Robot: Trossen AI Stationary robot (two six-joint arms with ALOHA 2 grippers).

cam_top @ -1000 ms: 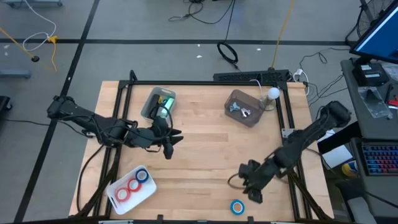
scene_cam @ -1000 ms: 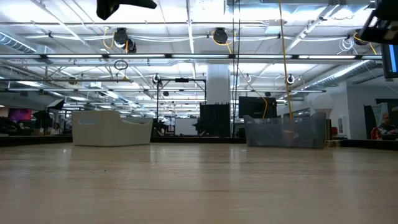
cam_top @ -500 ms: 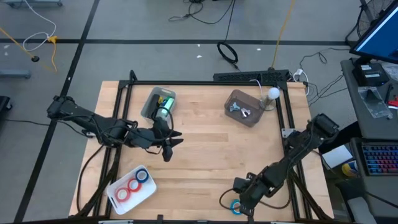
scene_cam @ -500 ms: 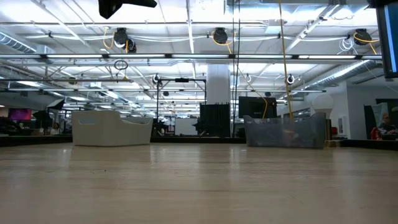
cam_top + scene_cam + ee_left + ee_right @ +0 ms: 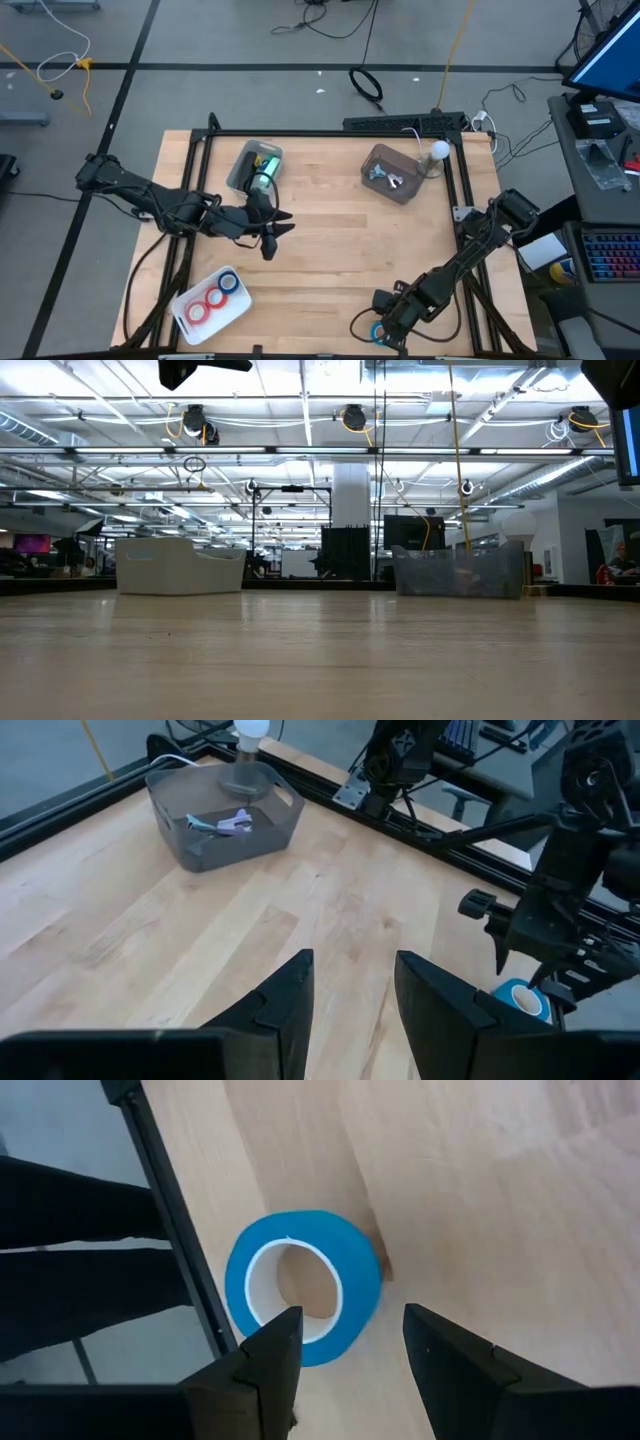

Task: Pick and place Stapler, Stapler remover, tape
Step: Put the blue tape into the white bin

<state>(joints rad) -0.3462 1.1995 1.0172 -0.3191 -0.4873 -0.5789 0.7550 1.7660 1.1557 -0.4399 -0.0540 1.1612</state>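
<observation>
Overhead sees the whole table (image 5: pixel 330 240); low camera skims it (wrists look close).

Right claw (image 5: pixel 345 1355) lowered, parted, left claw (image 5: pixel 352 990) parted, mid-table

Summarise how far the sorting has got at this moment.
Done: three tape rolls lie in the white tray; green stapler is binned. In hand: the right gripper, jaws open, hovers at the last blue tape roll by the table edge. Left: grasping and placing it. The left gripper waits mid-table.

Tape (image 5: pixel 379 333) under right claw (image 5: pixel 381 326)
</observation>
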